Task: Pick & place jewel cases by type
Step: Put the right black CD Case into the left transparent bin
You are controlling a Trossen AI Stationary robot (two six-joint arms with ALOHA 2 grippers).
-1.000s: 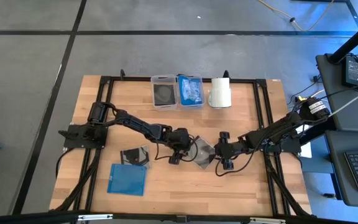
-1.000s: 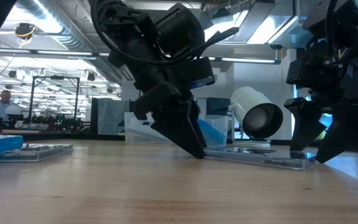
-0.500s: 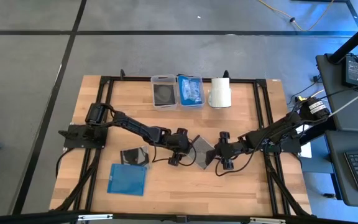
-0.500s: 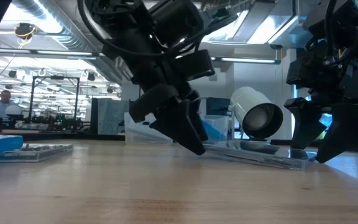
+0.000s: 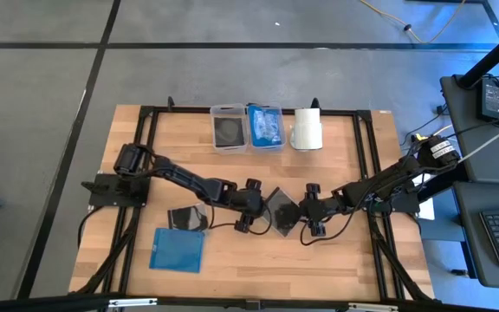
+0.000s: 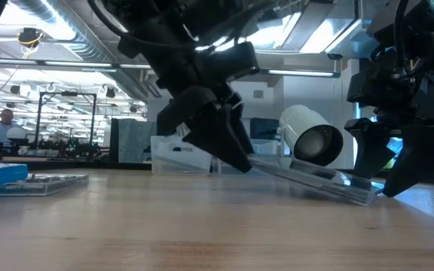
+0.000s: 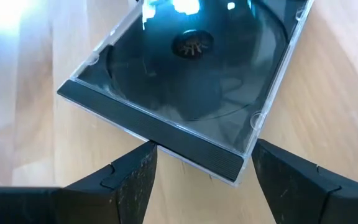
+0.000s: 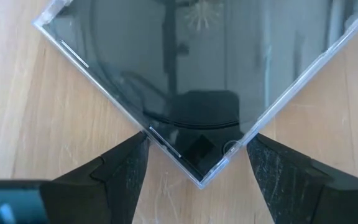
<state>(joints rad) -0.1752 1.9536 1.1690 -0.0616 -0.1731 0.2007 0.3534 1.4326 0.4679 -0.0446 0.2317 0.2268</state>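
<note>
A dark grey jewel case with no disc inside (image 5: 280, 209) lies tilted between both grippers, mid-table. My left gripper (image 5: 248, 214) holds its left corner, seen closely in the left wrist view (image 7: 197, 165). My right gripper (image 5: 311, 217) is open, its fingers astride the opposite corner (image 8: 199, 169). A second dark case (image 5: 189, 217) and a blue case (image 5: 178, 250) lie flat to the left, toward the near edge. In the low view the tilted case (image 6: 307, 179) slopes down to the right. My left gripper pinches the dark case across the corner at its dark spine edge (image 7: 229, 163), one finger (image 7: 135, 177) against the spine and the other (image 7: 284, 177) against the adjoining side. It comes slanting down from the table's left. That end is raised; the far corner (image 6: 362, 197) rests on the table. My right gripper has a finger close on each side of the right corner (image 8: 166, 146); whether they touch it I cannot tell.
Two clear bins stand at the far edge, one holding dark cases (image 5: 229, 128), one holding blue ones (image 5: 264, 126). A white roll (image 5: 307, 130) lies on its side beside them. Bare wood (image 5: 336, 260) shows toward the near right.
The left gripper has risen slightly with the case's left corner in its hold. That end has lifted off the table while the right corner stayed down by the right gripper, so the case now slopes. The right gripper has kept still.
</note>
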